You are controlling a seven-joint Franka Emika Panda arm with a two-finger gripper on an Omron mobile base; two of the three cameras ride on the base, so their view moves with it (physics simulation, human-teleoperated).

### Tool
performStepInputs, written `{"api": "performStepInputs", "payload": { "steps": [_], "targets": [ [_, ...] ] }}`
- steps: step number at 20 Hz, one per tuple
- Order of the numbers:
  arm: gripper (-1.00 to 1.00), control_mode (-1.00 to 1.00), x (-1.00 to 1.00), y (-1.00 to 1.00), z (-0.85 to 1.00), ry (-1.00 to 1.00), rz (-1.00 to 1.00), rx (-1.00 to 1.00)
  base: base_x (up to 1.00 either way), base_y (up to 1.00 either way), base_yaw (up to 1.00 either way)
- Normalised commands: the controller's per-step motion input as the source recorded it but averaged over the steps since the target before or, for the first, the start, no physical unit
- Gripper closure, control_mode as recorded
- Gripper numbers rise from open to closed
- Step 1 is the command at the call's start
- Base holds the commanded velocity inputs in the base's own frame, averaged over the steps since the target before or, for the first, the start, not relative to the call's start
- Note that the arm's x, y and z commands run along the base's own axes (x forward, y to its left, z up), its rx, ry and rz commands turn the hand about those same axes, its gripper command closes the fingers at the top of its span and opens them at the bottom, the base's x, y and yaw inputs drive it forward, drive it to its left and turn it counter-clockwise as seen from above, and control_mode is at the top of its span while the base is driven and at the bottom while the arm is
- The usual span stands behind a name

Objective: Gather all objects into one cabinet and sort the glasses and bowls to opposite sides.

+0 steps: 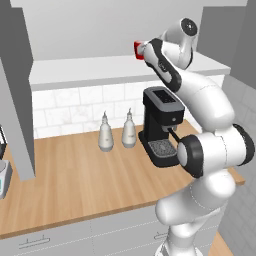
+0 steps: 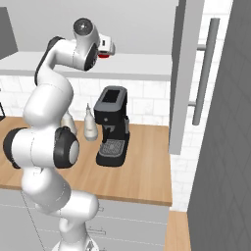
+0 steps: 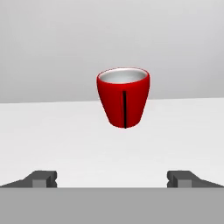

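Note:
A glossy red cup (image 3: 124, 97) with a pale inside stands upright on the pale shelf (image 3: 52, 131) of the open wall cabinet (image 1: 85, 67). It is straight ahead of my gripper (image 3: 113, 179), some way off. The jaws stand open with nothing between them, and both fingertips (image 3: 43, 178) sit low on either side of the cup's line. From the left base view the same cup (image 1: 138, 50) peeks out just left of the raised hand. From the right, the cup (image 2: 103, 55) is mostly hidden under the hand.
Below the shelf, a black coffee machine (image 1: 162, 125) and two pale bottles (image 1: 105, 132) stand on the wooden counter (image 1: 75, 185). An open grey door (image 2: 184, 73) with a long bar handle (image 2: 206, 73) hangs to the right, and another door (image 1: 17, 100) to the left.

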Motion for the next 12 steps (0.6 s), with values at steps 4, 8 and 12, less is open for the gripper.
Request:
{"api": "performStepInputs", "payload": {
  "steps": [4, 8, 12],
  "targets": [
    [-1.00, -1.00, 0.28, 0.00, 0.00, 0.01, 0.00, 0.00, 0.00, 0.00, 0.00],
    [-1.00, -1.00, 0.17, 0.00, 0.00, 0.00, 0.00, 0.00, 0.00, 0.00, 0.00],
    [-1.00, -1.00, 0.27, 0.00, -0.16, 0.00, 0.00, -0.05, 0.00, 0.00, 0.00]
  ]
}}
